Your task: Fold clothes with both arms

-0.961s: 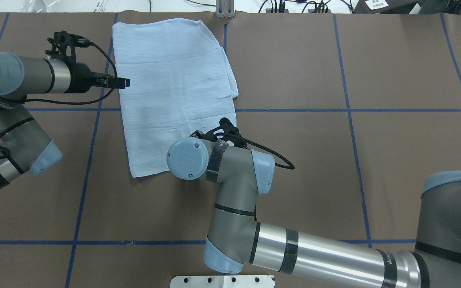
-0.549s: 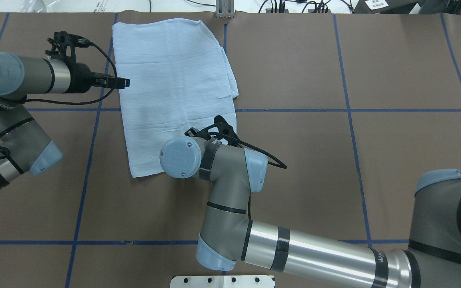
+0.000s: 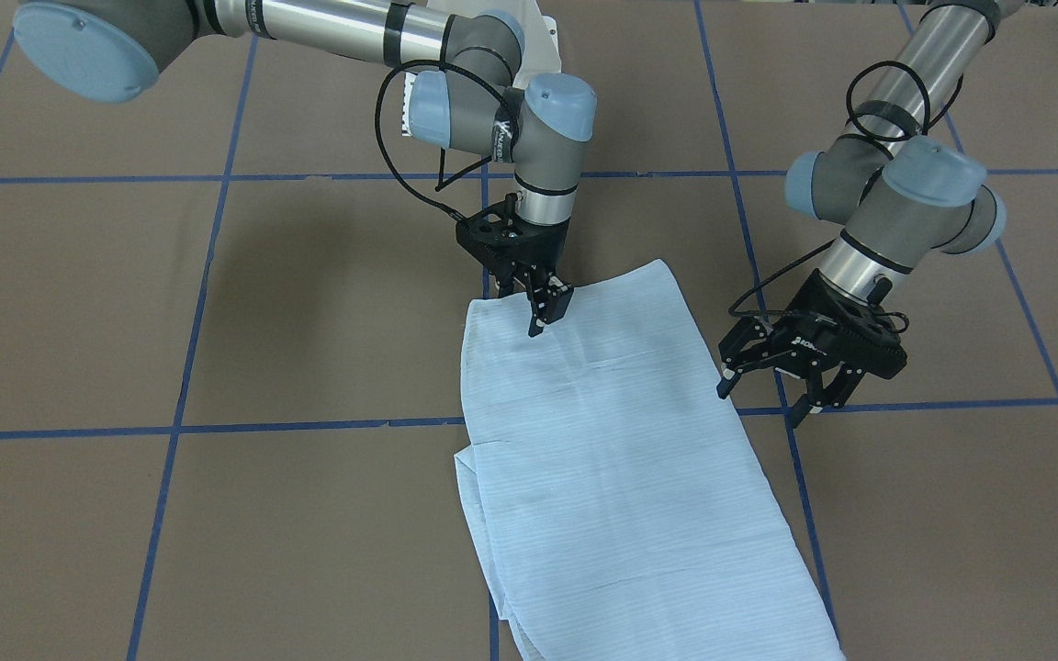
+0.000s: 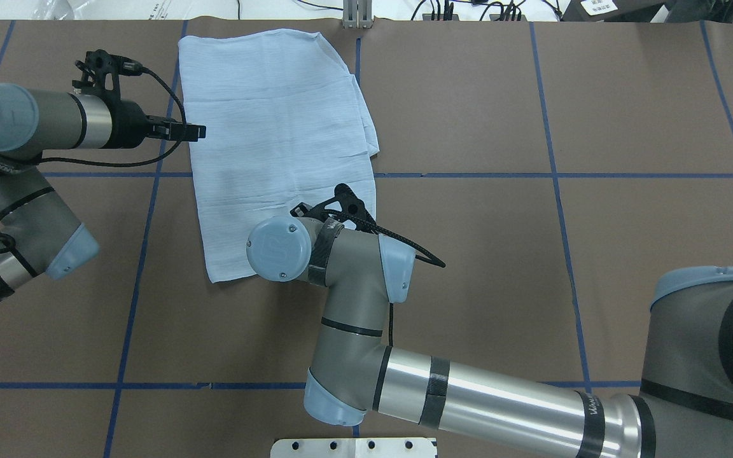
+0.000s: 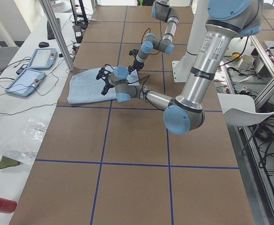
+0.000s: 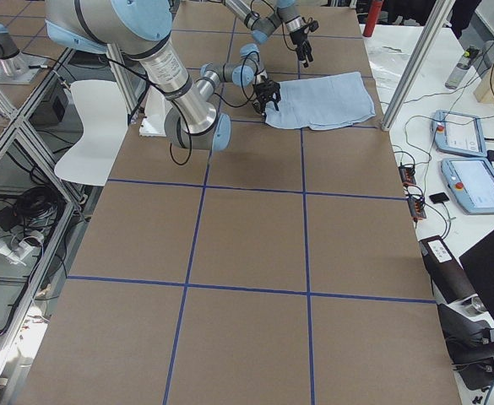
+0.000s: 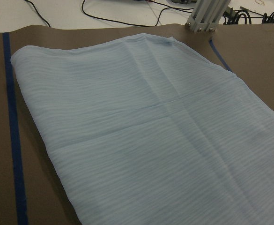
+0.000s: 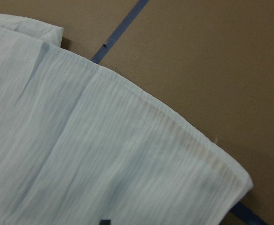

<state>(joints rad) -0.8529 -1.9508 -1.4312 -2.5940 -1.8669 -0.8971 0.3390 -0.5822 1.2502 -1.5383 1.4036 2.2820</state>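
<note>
The light-blue shirt (image 4: pixel 277 127) lies folded into a flat rectangle at the far middle-left of the table; it also shows in the front view (image 3: pixel 621 477) and fills the left wrist view (image 7: pixel 141 140). My left gripper (image 3: pixel 761 402) is open and empty, hovering just beside the shirt's long left edge (image 4: pixel 200 131). My right gripper (image 3: pixel 547 314) is still open but closing, its tips at the shirt's surface near the robot-side short edge, with no cloth lifted. In the overhead view its own wrist (image 4: pixel 277 248) hides it. The right wrist view shows that shirt corner (image 8: pixel 80 154), blurred.
Brown table with blue tape lines (image 4: pixel 557 175). An aluminium post (image 4: pixel 357 16) stands at the far edge just behind the shirt. The white pedestal base (image 4: pixel 354 447) is at the near edge. Two teach pendants (image 5: pixel 31 70) lie on the side bench.
My right arm's wrist has swung to the left and slightly farther over the shirt's near edge. The left arm and the shirt have not moved.
</note>
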